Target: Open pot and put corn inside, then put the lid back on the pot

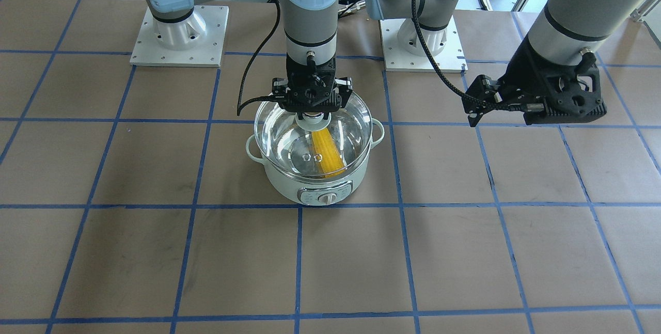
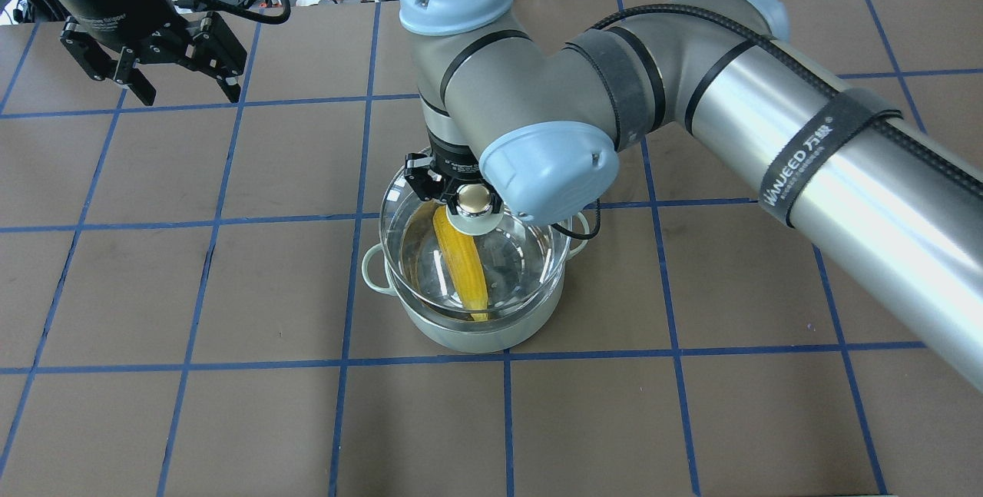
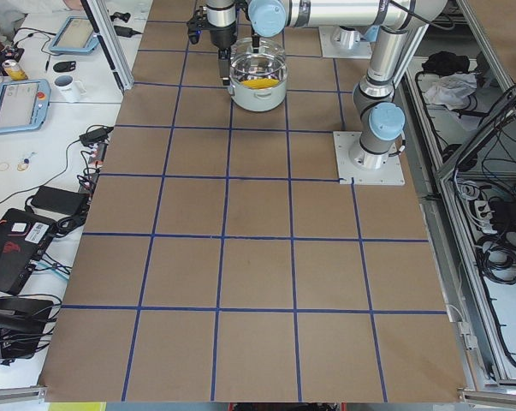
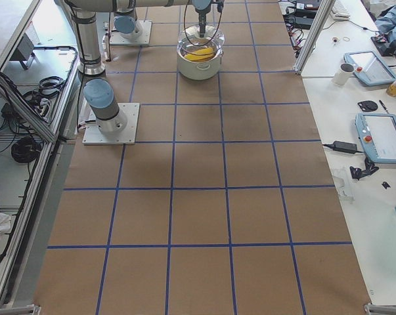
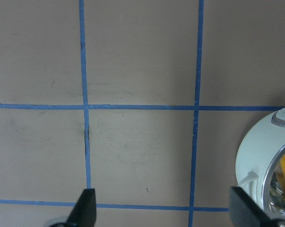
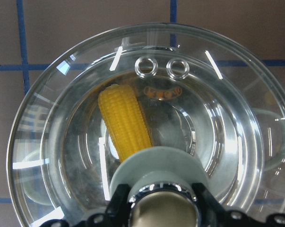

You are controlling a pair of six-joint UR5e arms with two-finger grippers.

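The pale mint-white pot point(image 1: 320, 189) stands mid-table with the yellow corn point(image 1: 326, 150) lying inside it. The clear glass lid point(image 1: 289, 138) covers the pot's mouth. I cannot tell if it rests on the rim or hovers just above. My right gripper point(image 1: 312, 117) is shut on the lid's shiny knob point(image 2: 474, 201). The right wrist view looks down through the lid point(image 6: 227, 123) at the corn point(image 6: 125, 123). My left gripper point(image 2: 188, 94) is open and empty, well off to the pot's side above bare table. The left wrist view shows the pot's edge point(image 5: 260, 156).
The two arm base plates point(image 1: 178, 40) stand behind the pot. The brown table point(image 1: 155, 261) carries a grid of blue tape. Side benches with tablets point(image 4: 381, 138) and a mug point(image 4: 346, 72) lie beyond the table's edge.
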